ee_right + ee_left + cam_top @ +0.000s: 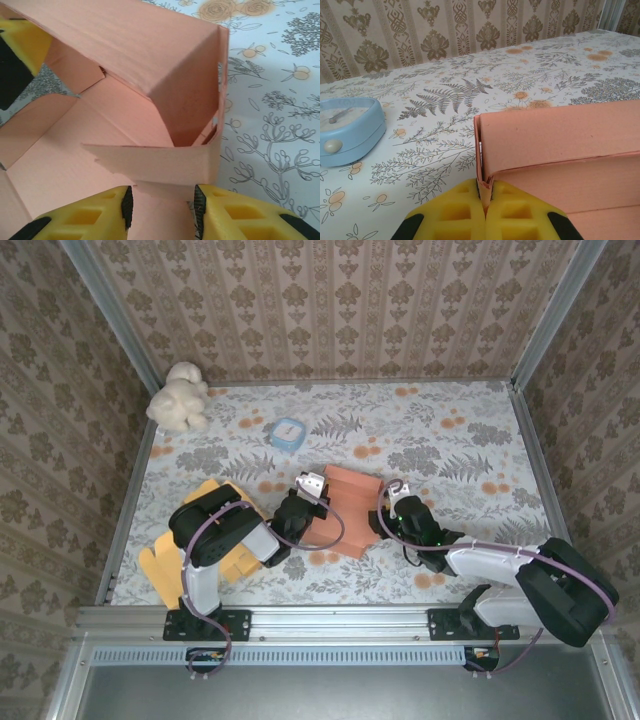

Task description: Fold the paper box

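Note:
The salmon paper box lies half-folded mid-table between both arms. My left gripper is at its left side; in the left wrist view the yellow fingertips of that gripper are pressed together on the corner of an upright box wall. My right gripper is at the box's right side. In the right wrist view its jaws stand open on either side of a folded-in flap of the box. A raised side wall leans over the floor. The left gripper's yellow finger shows at the far corner.
A blue clock sits just behind the box on the left. A cream plush toy is in the far left corner. Flat yellow cardboard lies under the left arm. Wallpapered walls enclose three sides.

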